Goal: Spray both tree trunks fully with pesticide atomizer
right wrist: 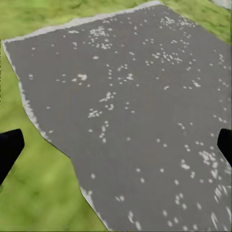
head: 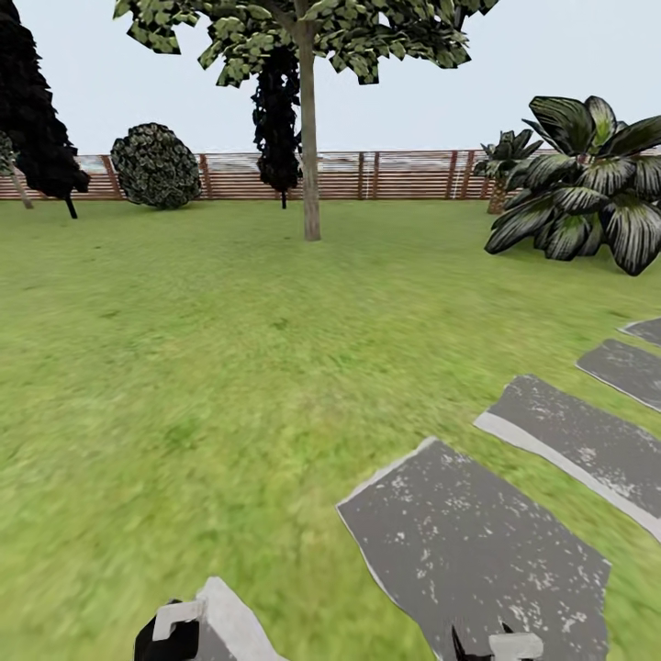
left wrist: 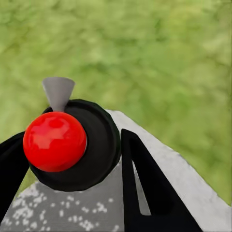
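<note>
Far off on the left stands a black cone-shaped tree (head: 37, 110) in front of the brown slatted fence (head: 367, 174), and beside it a round dark bush (head: 156, 166). Further along is a tall tree (head: 308, 37) with a patchy green canopy, its pale trunk (head: 310, 156) rising straight out of the lawn (head: 184, 367), well away from the robot, with a second narrow black tree (head: 277, 119) just behind it. To the right a big broad-leaved plant (head: 588, 184) spreads low over the grass, a smaller one (head: 505, 156) behind it near the fence. Grey speckled paving slabs (head: 468, 542) run in a line from the bottom of the head view up towards the right edge. Down at the bottom left of that view the left gripper (head: 174, 633) shows as a dark shape with pale grey fittings. From the left wrist camera, the left gripper (left wrist: 72, 159) is closed around the pesticide atomizer (left wrist: 77, 145): a round black body with a shiny red ball top and a small grey nozzle, with a black finger (left wrist: 145, 188) close against one side and another at the frame's edge on the other, held above grass and a corner of slab. At the bottom right of the head view the right gripper (head: 496, 647) just peeks in. From its own wrist camera, the right gripper (right wrist: 116, 150) is spread wide with nothing in it, one black fingertip (right wrist: 8, 150) at each frame edge, hanging over a slab (right wrist: 130, 116) and its pale border.
</note>
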